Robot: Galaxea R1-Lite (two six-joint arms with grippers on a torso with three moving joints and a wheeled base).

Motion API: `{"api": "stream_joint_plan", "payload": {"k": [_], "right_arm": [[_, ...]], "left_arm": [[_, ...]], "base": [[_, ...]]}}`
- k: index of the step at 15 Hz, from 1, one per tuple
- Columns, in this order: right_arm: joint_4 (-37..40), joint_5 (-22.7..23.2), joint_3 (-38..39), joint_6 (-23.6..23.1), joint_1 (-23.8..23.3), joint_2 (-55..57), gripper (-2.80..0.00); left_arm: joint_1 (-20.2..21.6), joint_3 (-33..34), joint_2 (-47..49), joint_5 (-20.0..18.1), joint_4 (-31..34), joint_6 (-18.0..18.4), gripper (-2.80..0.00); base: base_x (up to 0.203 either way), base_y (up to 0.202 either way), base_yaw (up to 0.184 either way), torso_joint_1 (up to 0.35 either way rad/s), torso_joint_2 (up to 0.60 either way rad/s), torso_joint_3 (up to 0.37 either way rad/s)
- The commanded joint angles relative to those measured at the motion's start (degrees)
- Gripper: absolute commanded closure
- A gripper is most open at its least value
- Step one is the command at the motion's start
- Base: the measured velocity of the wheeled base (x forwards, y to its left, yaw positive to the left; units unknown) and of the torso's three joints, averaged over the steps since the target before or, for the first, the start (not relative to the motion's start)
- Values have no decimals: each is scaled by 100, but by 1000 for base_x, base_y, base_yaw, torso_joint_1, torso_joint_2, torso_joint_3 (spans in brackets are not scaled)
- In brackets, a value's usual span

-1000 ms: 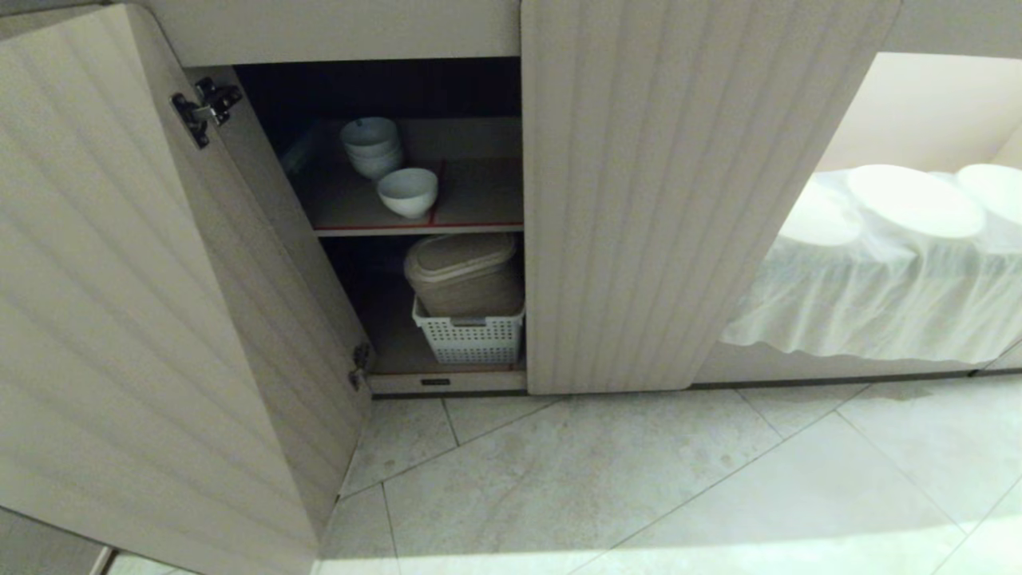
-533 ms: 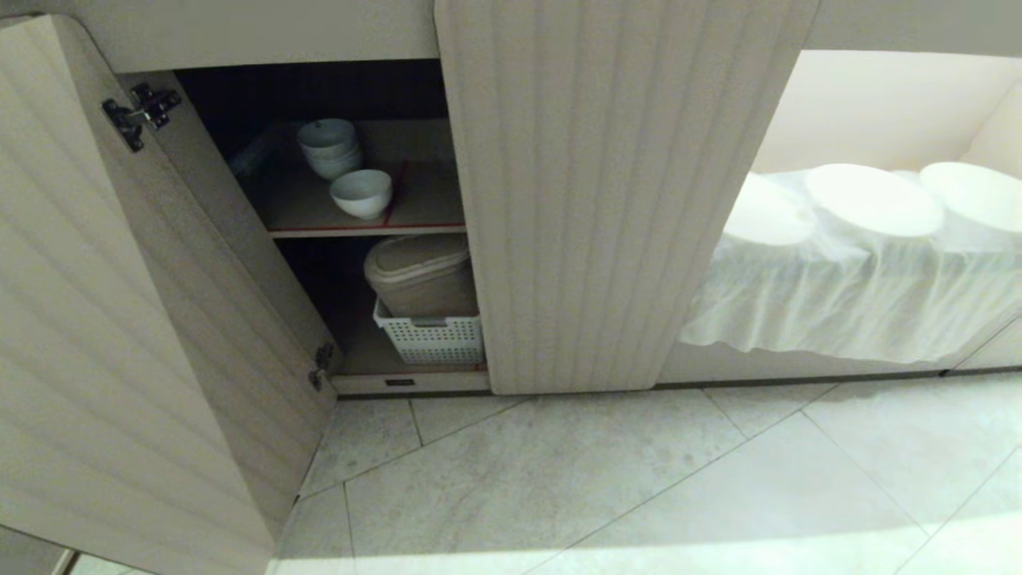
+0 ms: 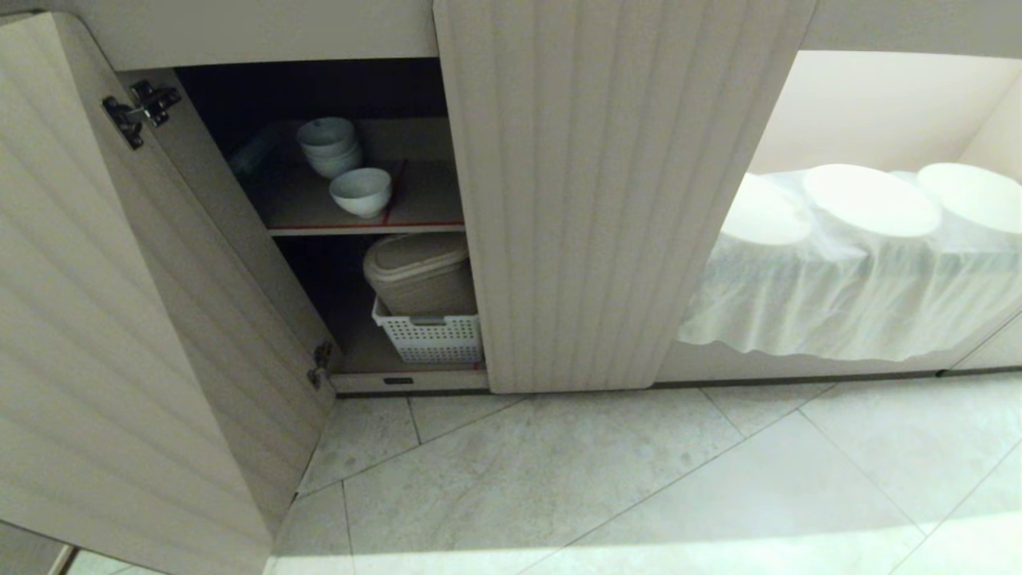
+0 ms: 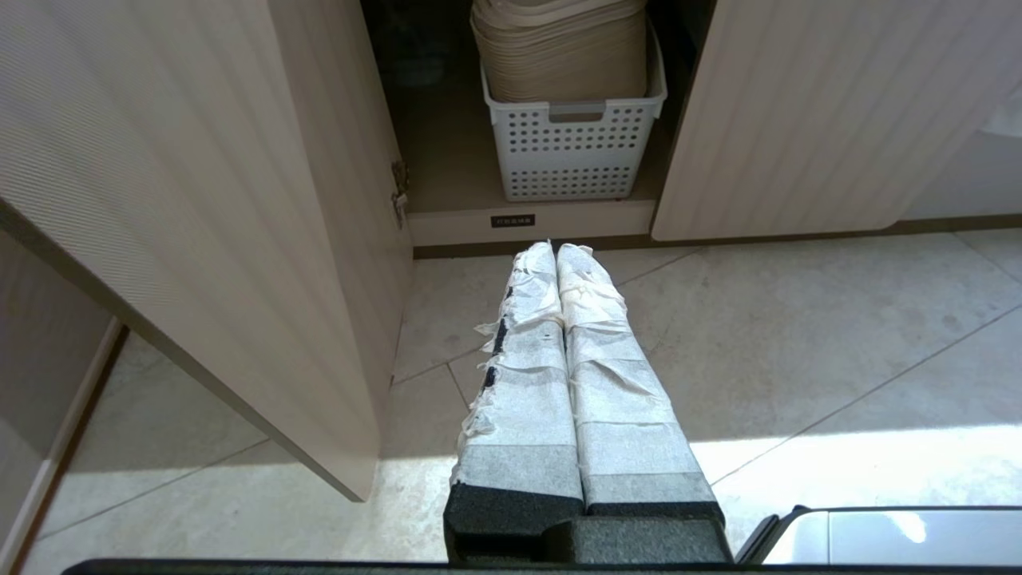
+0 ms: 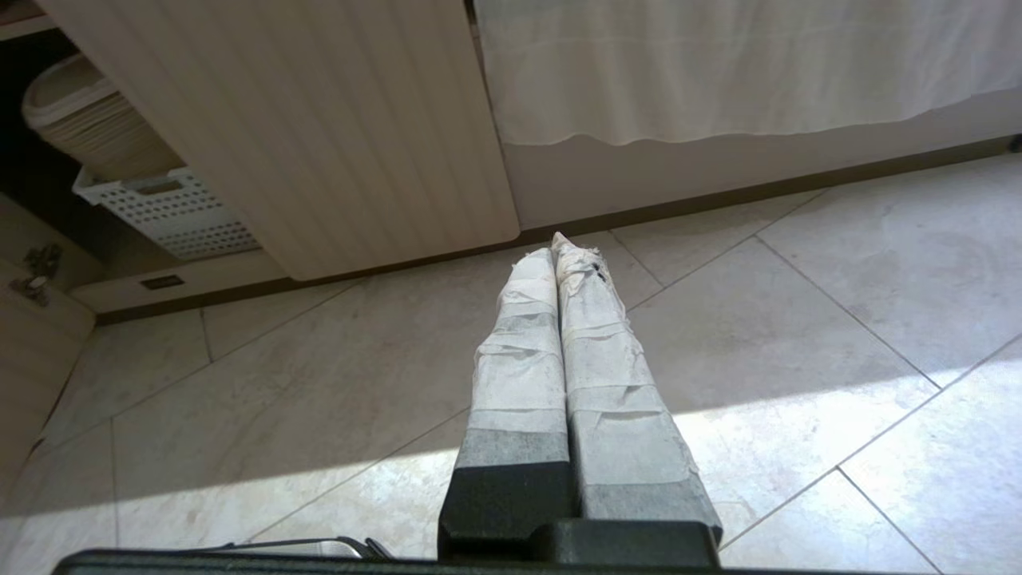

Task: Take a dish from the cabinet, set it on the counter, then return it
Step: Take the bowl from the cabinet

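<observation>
Down low, the cabinet (image 3: 623, 200) stands with its left door (image 3: 120, 319) swung wide and its right door closed. On the upper, red-edged shelf (image 3: 431, 208) sits the dish (image 3: 361, 192), a single white bowl, upright, just in front of a short stack of like bowls (image 3: 327, 148). Below it, on the cabinet floor, a white perforated basket (image 4: 573, 148) holds a beige ribbed container (image 4: 559, 48).

The left gripper (image 4: 556, 249) hangs over the floor tiles (image 4: 798, 319), its taped fingers (image 4: 523, 359) pressed together with nothing between them; the basket lies straight ahead of the fingertips, inside the opening, and the open door is off to one side of them. The dish is well beyond and above those fingers, untouched.

The right gripper (image 5: 563, 247) likewise hovers above the tiles, fingers (image 5: 607, 351) closed on nothing, tips aimed at the foot of the closed door, with a white cloth (image 5: 718, 72) hanging further off to the side.
</observation>
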Motion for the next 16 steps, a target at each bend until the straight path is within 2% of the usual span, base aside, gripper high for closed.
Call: {"api": "stream_joint_plan", "payload": {"k": [1,16], "right_arm": [[-2,-2,1,5,2,7,0],[-2,-2,1,5,2,7,0]], "left_arm": [[0,0,0,-1,0,9,0],[0,0,0,-1,0,3,0]], "base": [[0,0,0,0,0,0],[5,0,0,0,1,0]]}}
